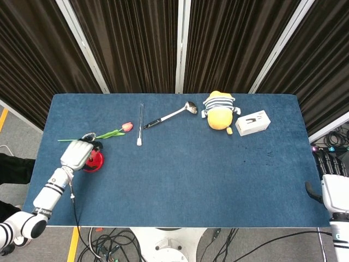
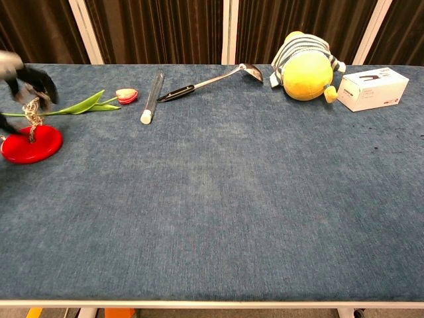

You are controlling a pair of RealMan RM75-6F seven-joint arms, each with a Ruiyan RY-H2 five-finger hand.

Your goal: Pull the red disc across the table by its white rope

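Observation:
The red disc [image 1: 95,160] [image 2: 32,145] lies flat near the table's left edge. My left hand [image 1: 76,154] [image 2: 25,82] hovers just above it and covers part of it in the head view. It grips the white rope [image 2: 30,117], which rises nearly straight up from the disc's middle to the blurred fingers. My right hand [image 1: 329,178] hangs off the table's right edge with its fingers apart, holding nothing; the chest view does not show it.
An artificial tulip [image 1: 109,132] lies just behind the disc. Further back lie a clear tube [image 1: 140,123] and a ladle [image 1: 172,115]. A yellow plush toy [image 1: 220,113] and a white box [image 1: 252,123] sit at the back right.

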